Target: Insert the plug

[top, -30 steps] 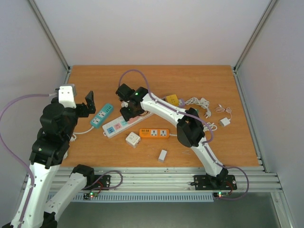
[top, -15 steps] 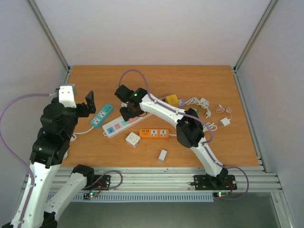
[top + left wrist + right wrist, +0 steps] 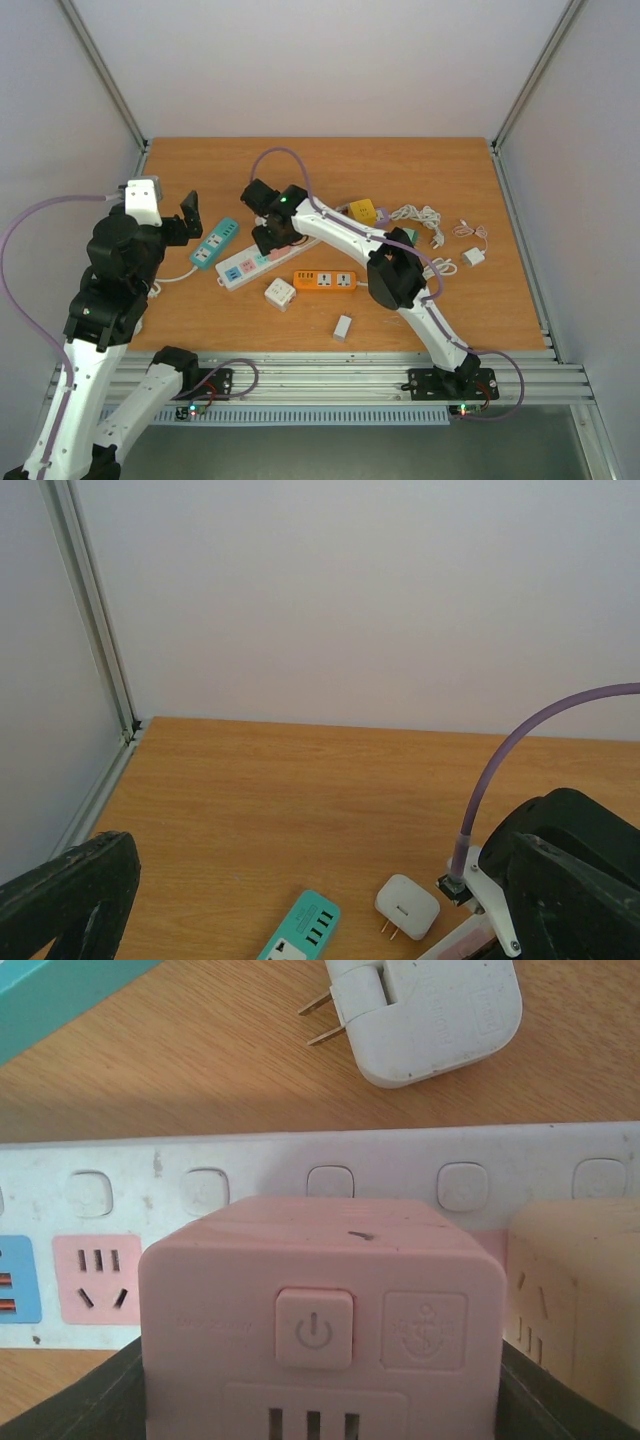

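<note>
Wooden table (image 3: 420, 170), white enclosure. Pink plug (image 3: 320, 1300) clamped in right gripper (image 3: 265, 216), poised over white strip (image 3: 400, 1175) for socket alignment, apparently unseated. Idle left gripper (image 3: 180, 222) spread wide, parked aside for clearance.

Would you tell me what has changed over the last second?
The right hand, shut on the pink cube adapter, edged slightly left over the white power strip, elbow following. Nothing was taken or let go. The left hand stayed open and still; the other items did not move.
</note>
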`<state>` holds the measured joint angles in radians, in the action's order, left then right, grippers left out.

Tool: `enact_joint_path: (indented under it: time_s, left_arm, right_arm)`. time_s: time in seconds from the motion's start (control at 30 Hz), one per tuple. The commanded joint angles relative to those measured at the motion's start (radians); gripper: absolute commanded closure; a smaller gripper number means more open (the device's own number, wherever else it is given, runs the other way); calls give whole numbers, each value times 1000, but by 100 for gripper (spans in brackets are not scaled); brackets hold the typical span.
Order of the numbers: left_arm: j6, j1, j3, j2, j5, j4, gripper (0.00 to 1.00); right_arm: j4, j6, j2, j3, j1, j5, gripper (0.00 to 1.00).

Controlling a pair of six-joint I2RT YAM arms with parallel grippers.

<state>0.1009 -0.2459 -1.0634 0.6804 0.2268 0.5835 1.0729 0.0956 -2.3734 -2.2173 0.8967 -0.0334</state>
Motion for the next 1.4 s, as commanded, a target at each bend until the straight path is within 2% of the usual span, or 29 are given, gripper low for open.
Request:
enact_joint_path:
  time_s: [0.0, 0.1, 0.33, 0.53, 0.9, 1.0, 1.2, 1.37]
  left_arm:
    - [7, 5, 12, 2, 17, -48, 1]
    - [6, 5, 13, 4, 17, -48, 1]
    - [7, 5, 13, 9, 16, -47, 1]
    - [9, 5, 15, 10, 19, -47, 1]
    - [13, 5, 12, 15, 15, -43, 1]
    - [13, 5, 14, 15, 24, -43, 1]
    - [22, 6, 5, 33, 15, -35, 1]
    - [29, 6, -5, 42, 37, -20, 1]
  right_arm:
    - [48, 26, -47, 73, -4, -95, 60]
    - [20, 58, -20, 124, -14, -134, 60]
    - [-51, 133, 59, 220, -47, -94, 59]
    - [-28, 141, 17, 234, -45, -51, 58]
    - [24, 94, -87, 228, -24, -110, 56]
    - [40, 85, -71, 203, -23, -113, 51]
    - [95, 52, 34, 4, -15, -67, 28]
    - [114, 24, 118, -73, -13, -11, 16]
